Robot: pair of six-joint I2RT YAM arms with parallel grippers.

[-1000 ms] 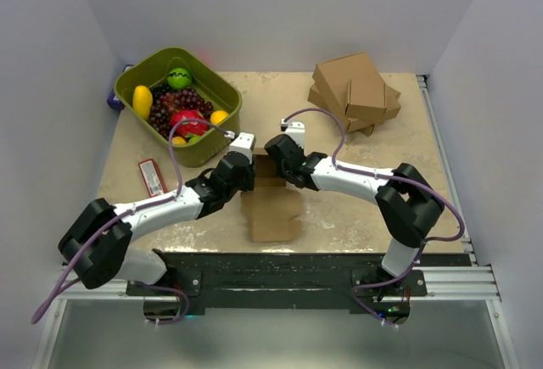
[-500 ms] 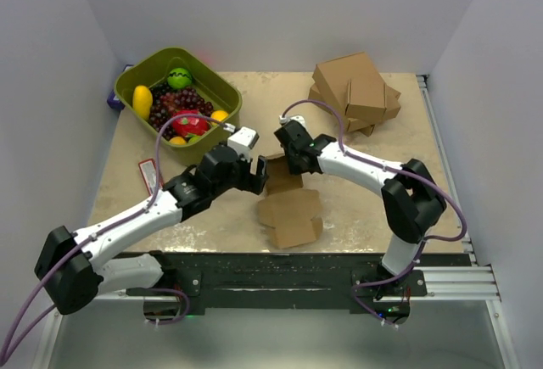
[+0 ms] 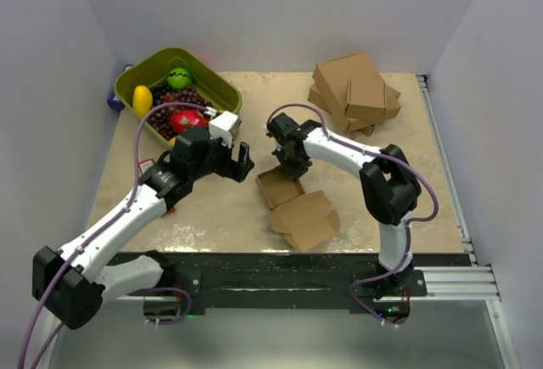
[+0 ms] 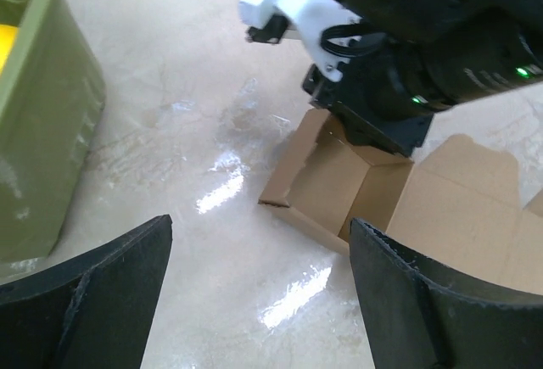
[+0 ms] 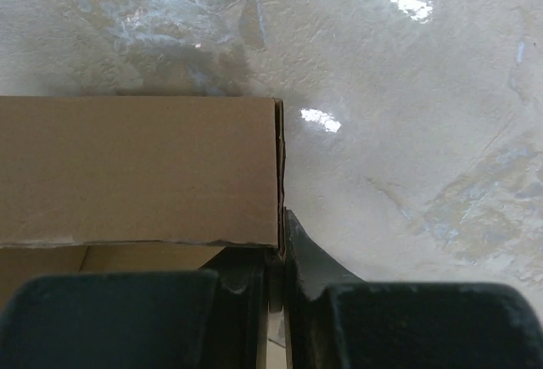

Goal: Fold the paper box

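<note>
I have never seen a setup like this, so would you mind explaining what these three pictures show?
These are two robot arms bolted to a table edge. One picture looks down from above; the other two come from cameras on each wrist. On the table lie a half-folded paper box, a stack of brown cartons and a green bin of fruit. The right gripper pinches one wall of the paper box; the left gripper hangs open, holding nothing.

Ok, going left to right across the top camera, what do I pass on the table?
In order: green fruit bin → left gripper → paper box → stack of brown cartons. The right gripper sits over the box, so I left it out.
</note>
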